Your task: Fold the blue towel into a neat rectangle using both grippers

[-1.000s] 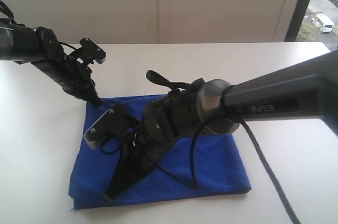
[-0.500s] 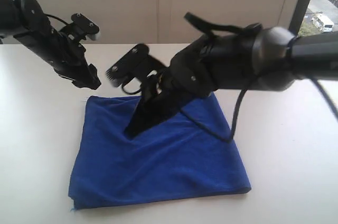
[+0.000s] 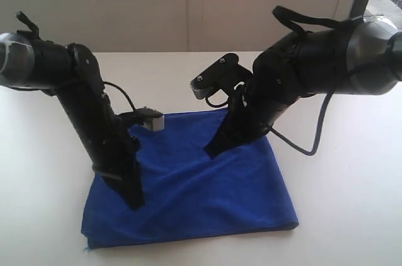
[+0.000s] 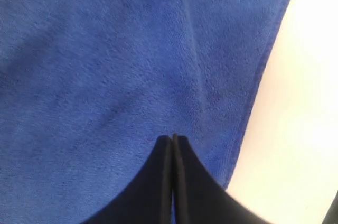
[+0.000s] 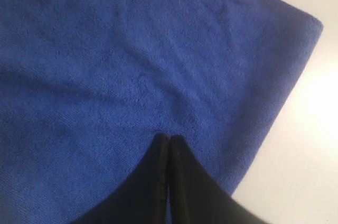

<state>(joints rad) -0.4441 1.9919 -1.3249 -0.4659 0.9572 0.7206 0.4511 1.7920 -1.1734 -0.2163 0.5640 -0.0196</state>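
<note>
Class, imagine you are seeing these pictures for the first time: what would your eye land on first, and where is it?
The deep blue towel stands out most, spread as a rough rectangle in the middle of the white table. Two black arms lean in over it: the left gripper points down near the towel's left edge, the right gripper toward its far side, both with jaws shut.

Open table (image 3: 352,172) beside the blue towel (image 3: 207,178)
</note>
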